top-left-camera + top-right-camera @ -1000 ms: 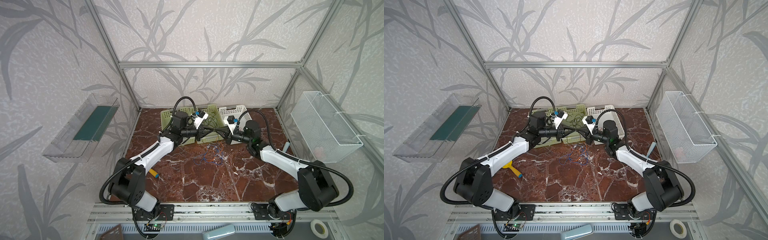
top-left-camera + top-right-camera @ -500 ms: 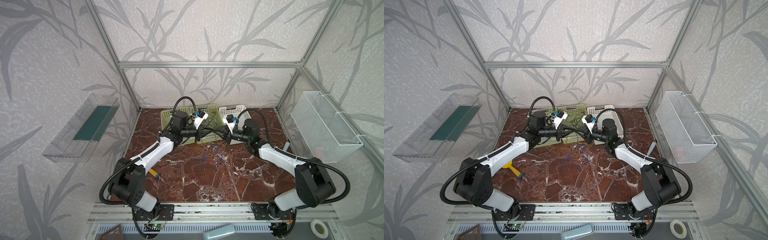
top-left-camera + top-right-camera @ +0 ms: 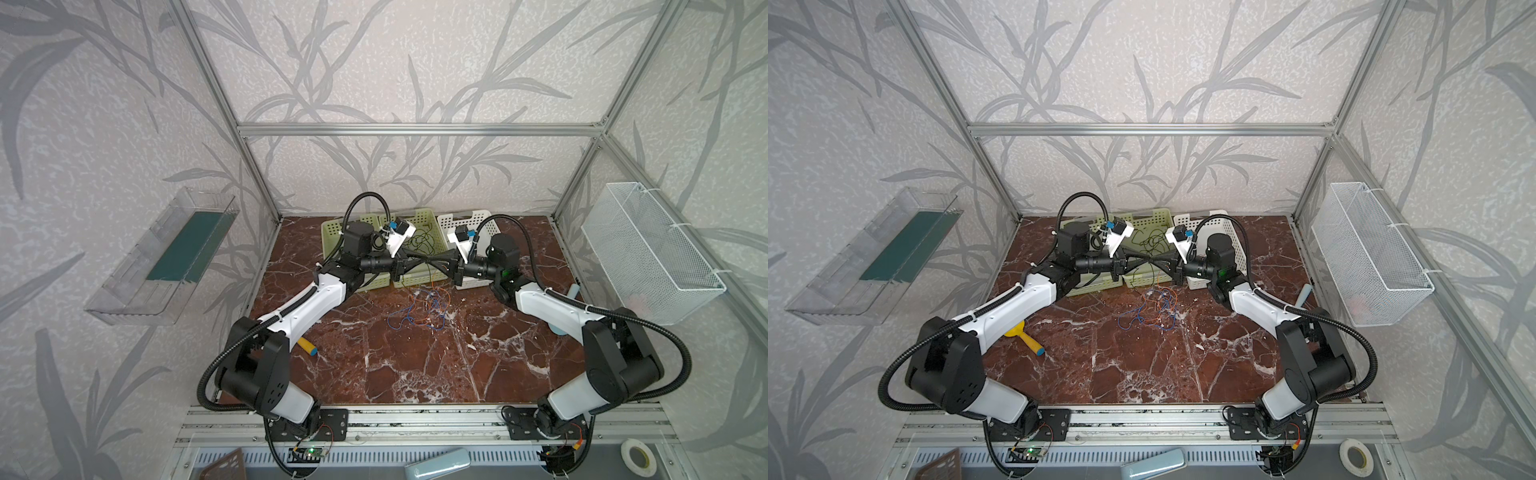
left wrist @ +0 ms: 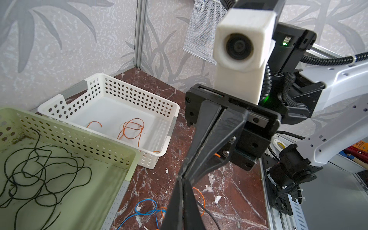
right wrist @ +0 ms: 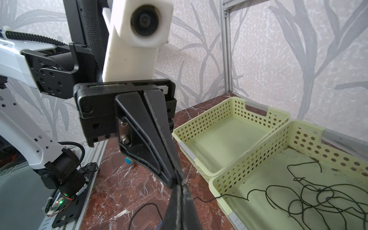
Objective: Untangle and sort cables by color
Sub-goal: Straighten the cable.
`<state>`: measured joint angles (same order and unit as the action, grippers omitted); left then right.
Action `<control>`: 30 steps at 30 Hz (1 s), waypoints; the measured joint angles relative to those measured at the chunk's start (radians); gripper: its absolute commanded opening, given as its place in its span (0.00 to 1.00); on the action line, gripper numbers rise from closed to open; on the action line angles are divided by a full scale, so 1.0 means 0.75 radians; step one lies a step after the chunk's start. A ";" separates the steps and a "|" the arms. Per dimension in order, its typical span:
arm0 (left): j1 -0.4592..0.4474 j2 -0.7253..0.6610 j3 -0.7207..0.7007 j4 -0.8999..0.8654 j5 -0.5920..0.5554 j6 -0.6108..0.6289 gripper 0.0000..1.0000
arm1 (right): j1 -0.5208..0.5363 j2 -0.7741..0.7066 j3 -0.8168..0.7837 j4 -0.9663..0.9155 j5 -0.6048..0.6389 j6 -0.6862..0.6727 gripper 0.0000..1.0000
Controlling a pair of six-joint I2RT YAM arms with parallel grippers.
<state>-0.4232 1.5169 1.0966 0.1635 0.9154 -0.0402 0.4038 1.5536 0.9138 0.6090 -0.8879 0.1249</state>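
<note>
Tip to tip: left gripper (image 3: pixel 419 262) and right gripper (image 3: pixel 430 262), both with jaws pressed together, raised over the front rim of the middle basket (image 5: pixel 249 169). Cannot tell whether a strand is pinched. The dark cables (image 4: pixel 39 169) lie in that basket, one trailing over its rim. The orange cables (image 4: pixel 131 129) are in the white basket (image 4: pixel 111 83). A blue-orange tangle (image 3: pixel 420 309) sits on the table (image 3: pixel 415 365) just in front of the rim, with bare marble from there to the near rail.

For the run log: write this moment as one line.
left gripper shut; right gripper shut; tips meeting; dark cables in middle green basket; blue-orange tangle on table
</note>
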 measured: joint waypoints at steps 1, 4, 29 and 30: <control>-0.002 -0.001 0.000 -0.004 -0.002 0.004 0.00 | -0.001 -0.018 -0.012 -0.012 0.047 -0.021 0.00; -0.005 -0.001 0.000 -0.019 -0.004 0.006 0.00 | 0.015 -0.106 -0.031 -0.104 0.243 -0.114 0.00; -0.007 0.012 0.001 0.001 0.038 0.058 0.00 | -0.010 -0.220 -0.071 -0.263 0.203 -0.293 0.40; -0.007 0.012 0.001 -0.005 0.040 0.070 0.00 | -0.015 -0.215 -0.069 -0.252 0.167 -0.277 0.40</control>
<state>-0.4282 1.5261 1.0969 0.1596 0.9451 0.0124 0.3923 1.3922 0.8619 0.4198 -0.7628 -0.0826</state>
